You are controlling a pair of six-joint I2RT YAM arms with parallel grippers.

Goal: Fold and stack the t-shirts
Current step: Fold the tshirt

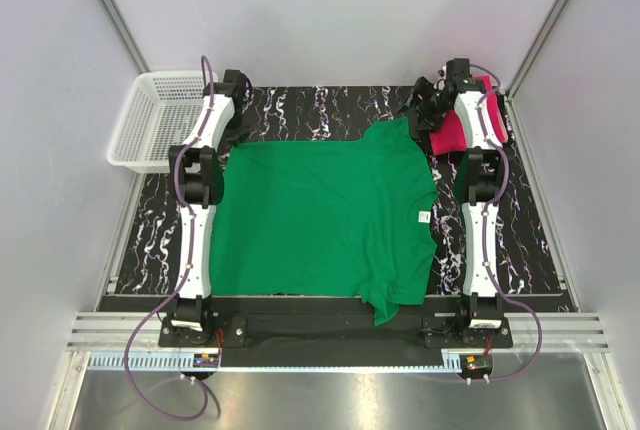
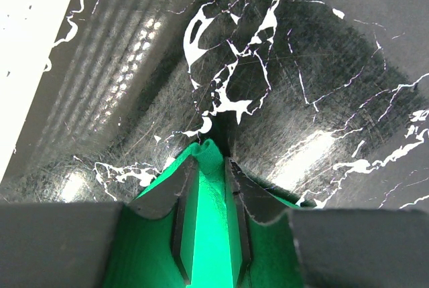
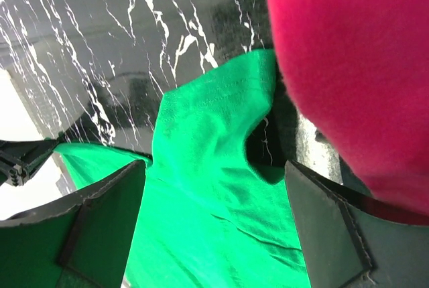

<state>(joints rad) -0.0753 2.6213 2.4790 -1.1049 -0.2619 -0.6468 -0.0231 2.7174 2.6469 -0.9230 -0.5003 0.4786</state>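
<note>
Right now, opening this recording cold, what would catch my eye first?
The bright green cloth t-shirt, spread flat across the black marbled table between the two arms, dominates. The left gripper pinches its far left corner, while the right gripper hangs open over its far sleeve, beside the hot pink cloth t-shirt at the table's far right corner. A white plastic mesh basket sits off the far left edge.

Black marbled table [image 1: 330,105]; green t-shirt [image 1: 320,220] spread flat across the centre; pink t-shirt [image 1: 450,133] folded at two o'clock; white mesh basket [image 1: 150,125] at ten o'clock, at the edge.
</note>
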